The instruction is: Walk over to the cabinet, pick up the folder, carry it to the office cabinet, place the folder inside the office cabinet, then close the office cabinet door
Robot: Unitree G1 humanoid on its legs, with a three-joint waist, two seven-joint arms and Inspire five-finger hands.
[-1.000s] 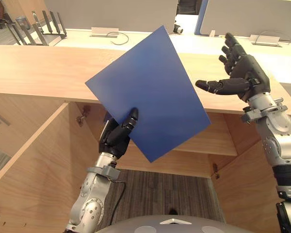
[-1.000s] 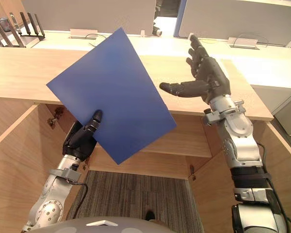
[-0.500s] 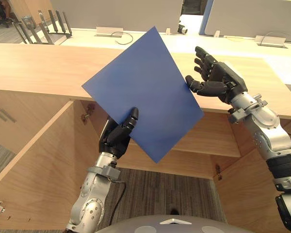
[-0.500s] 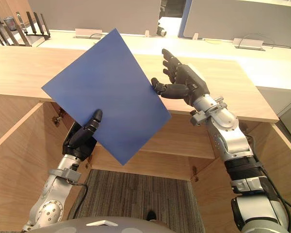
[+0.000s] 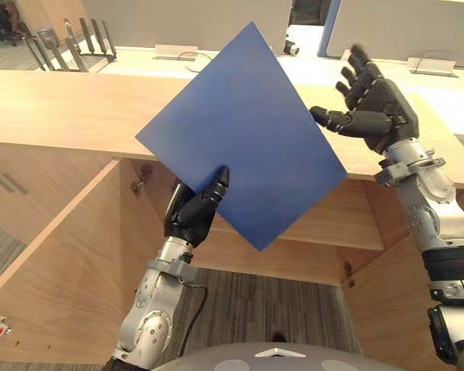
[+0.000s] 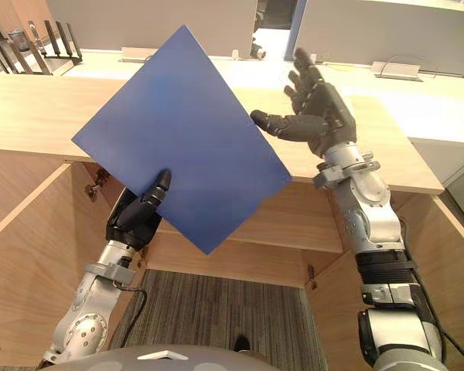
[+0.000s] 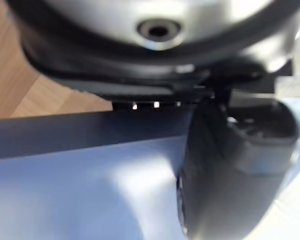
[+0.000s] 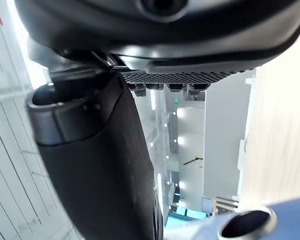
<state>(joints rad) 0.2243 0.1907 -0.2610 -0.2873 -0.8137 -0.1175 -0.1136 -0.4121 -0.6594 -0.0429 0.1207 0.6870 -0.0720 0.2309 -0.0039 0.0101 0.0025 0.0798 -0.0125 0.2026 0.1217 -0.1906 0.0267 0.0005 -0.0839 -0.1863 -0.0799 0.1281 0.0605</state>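
**Left eye view:** The left hand (image 5: 192, 216) is clamping the blue folder (image 5: 243, 139) near its lower edge, with the thumb pressing on the front face and the fingers going behind. The folder is hanging in the air in front of the worktop (image 5: 62, 108), its face turned towards the camera. It is sitting like a diamond, one corner pointing to 12 o'clock. I judge its long axis to be running from 11 to 5 o'clock. At the folder's 3 o'clock the right hand (image 5: 375, 112) is hovering with its fingers spread and holding nothing. Its thumb tip is lying just beside the folder's edge, and I cannot tell whether it is touching.

**Right eye view:** The office cabinet (image 6: 232, 267) is standing open under the worktop, at the folder's 6 o'clock. Its door (image 6: 23, 263) is swung out at 8 o'clock, and a shelf (image 6: 286, 224) is showing inside. Going in tilted like this, a corner is likely to catch on the worktop's edge or on the shelf. With one pinch so near the edge, the sheet could then pivot or slide out of the hand.

**Left wrist view:** The thumb is bearing flat on the blue face.

**Right wrist view:** The right hand's thumb is standing straight, with nothing in its grasp.
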